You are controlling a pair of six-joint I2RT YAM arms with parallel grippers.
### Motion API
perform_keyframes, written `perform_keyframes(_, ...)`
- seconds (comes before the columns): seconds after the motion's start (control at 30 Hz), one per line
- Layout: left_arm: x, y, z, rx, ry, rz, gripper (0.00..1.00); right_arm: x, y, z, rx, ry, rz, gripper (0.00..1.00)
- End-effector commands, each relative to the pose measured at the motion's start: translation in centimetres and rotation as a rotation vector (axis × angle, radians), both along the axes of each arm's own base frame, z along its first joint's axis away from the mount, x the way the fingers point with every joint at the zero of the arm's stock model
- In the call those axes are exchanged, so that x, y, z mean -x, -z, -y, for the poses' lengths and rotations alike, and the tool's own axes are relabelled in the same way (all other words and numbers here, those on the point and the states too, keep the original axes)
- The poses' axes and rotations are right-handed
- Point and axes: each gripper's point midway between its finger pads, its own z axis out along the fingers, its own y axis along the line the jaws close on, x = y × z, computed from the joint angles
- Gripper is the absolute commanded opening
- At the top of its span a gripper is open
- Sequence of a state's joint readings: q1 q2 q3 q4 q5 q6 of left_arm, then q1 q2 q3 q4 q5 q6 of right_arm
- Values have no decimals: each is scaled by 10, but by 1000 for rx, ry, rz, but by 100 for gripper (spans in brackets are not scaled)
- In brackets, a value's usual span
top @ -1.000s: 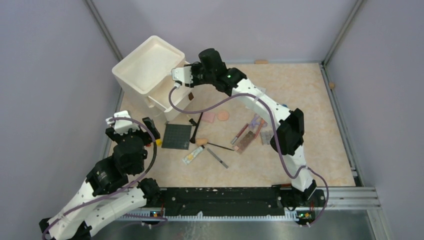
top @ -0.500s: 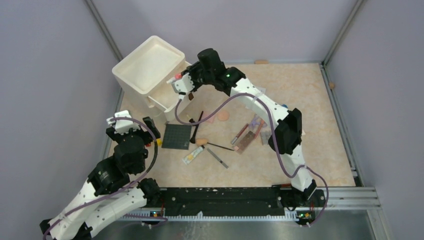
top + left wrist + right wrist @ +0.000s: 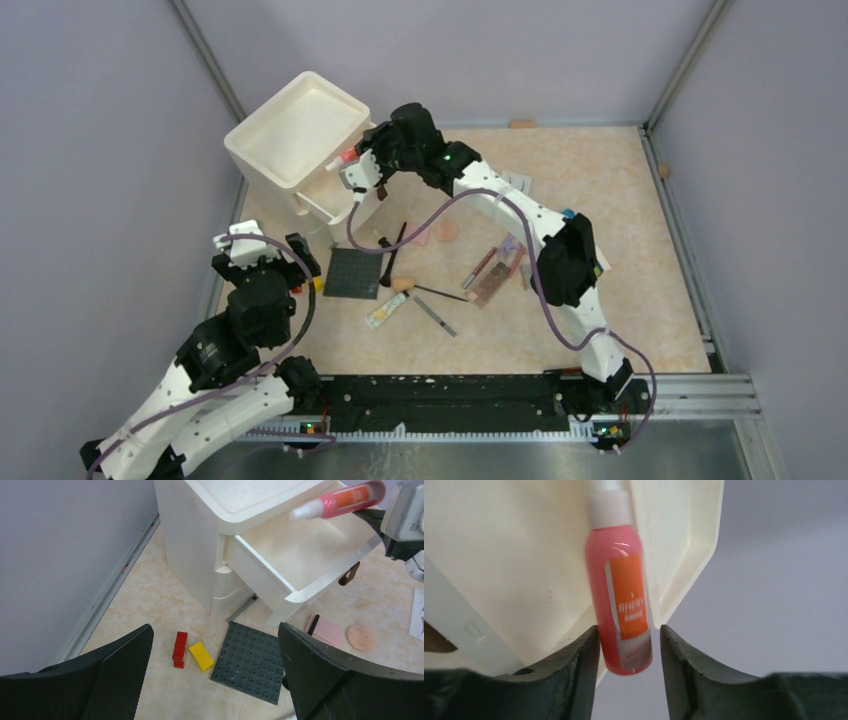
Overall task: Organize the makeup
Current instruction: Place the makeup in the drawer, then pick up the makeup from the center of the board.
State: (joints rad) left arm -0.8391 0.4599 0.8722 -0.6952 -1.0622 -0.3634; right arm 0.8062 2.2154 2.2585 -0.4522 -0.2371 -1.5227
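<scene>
(a) pink plastic tube with orange label and white cap: glossy, smooth. (b) cream plastic drawer unit: matt, lightly scuffed. (c) dark grey studded plastic plate: matt. (d) red plastic brick and yellow plastic brick: smooth, faintly shiny. (e) round peach puff: soft-looking, matt. (f) beige marbled tabletop: smooth. (g) left gripper: matt black fingers, finely cross-hatched pads.

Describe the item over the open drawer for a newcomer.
Find the white drawer unit at the table's far-left corner, top drawer open. Above it, in the right pincer, is a pink bottle with white cap and orange label; other makeup lies on the table.
</scene>
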Motion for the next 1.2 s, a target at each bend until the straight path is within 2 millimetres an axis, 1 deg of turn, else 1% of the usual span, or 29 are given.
perform_keyframes(0.0,-2,-6,2,25,8,29,99,-4,-32,-8,-147,-10,42,50)
perform_keyframes(0.07,-1,-5,1,25,5,29,99,-3,-34,-9,-161,-11,37,55)
perform_keyframes(0.17,-1,-6,1,26,5,31,99,-3,-31,-9,-164,-5,22,61)
perform_keyframes(0.3,-1,-6,1,27,7,32,99,-6,-33,-6,-178,16,43,62)
perform_keyframes(0.33,-2,-5,2,24,8,30,99,-7,-38,-5,-198,25,56,62)
perform_keyframes(0.4,-2,-5,2,23,9,29,99,-7,-52,-2,-247,39,79,62)
perform_keyframes(0.47,-2,-5,2,22,10,28,99,-2,-74,0,-326,41,73,61)
perform_keyframes(0.63,-4,-3,5,16,17,21,99,25,-151,15,-638,67,-32,61)
perform_keyframes(0.7,-5,-3,9,14,28,15,99,35,-174,25,-746,96,-70,61)
perform_keyframes(0.8,-8,-1,15,10,42,0,99,51,-195,43,-866,164,-162,61)
perform_keyframes(0.87,-10,1,18,8,47,-17,99,62,-202,59,-970,212,-244,61)
perform_keyframes(0.93,-11,4,21,0,48,-38,99,67,-202,82,-1107,303,-365,62)
perform_keyframes(0.97,-12,5,21,-3,47,-46,99,67,-194,93,-1154,371,-423,62)
perform_keyframes(1.03,-12,7,22,-12,42,-58,99,69,-189,121,-1273,514,-529,61)
perform_keyframes(1.1,-13,5,22,-14,43,-62,99,70,-165,143,-1324,654,-603,62)
perform_keyframes(1.17,-13,4,22,-15,45,-65,99,74,-136,158,-1326,755,-663,62)
